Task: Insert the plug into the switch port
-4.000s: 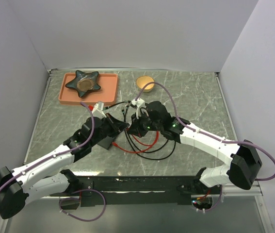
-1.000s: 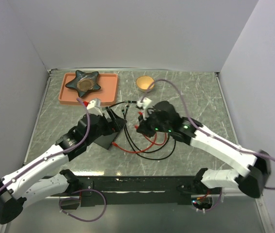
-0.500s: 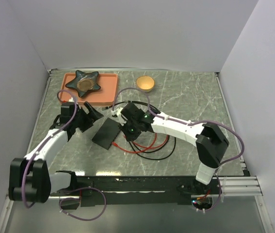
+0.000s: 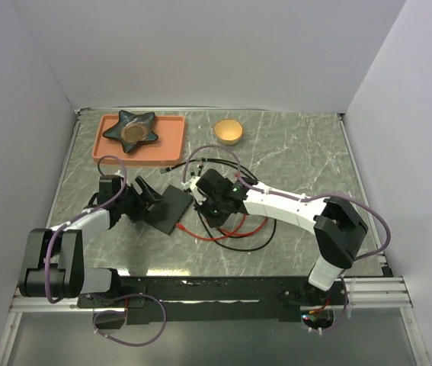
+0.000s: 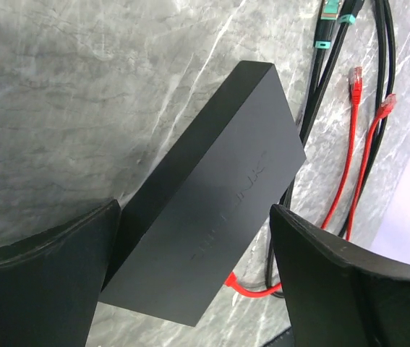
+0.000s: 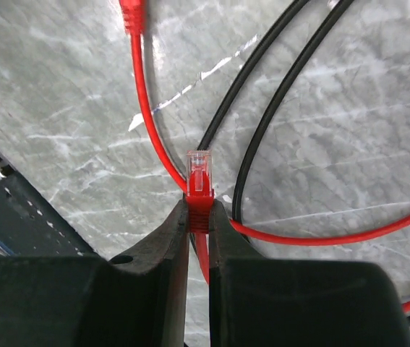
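The right gripper (image 6: 199, 211) is closed on the plug (image 6: 199, 172). It pinches the red boot just behind the clear head, which pokes out free past the fingertips. Seen from above, that gripper sits just beside the switch box (image 4: 171, 207), on the side away from the left arm. The left gripper (image 5: 194, 210) stands wide open astride the switch box; one finger seems to touch its flank and the other is apart from it. The switch port shows in no view.

The plug looks light and stiff, with a thin latch that squeezing could snap, so the boot is the sound place to hold. Its red cable (image 6: 143, 123) is springy and may tug it askew. The switch box seems light and smooth, and would likely slide on the worktop (image 4: 307, 152) unless clamped across its long sides.
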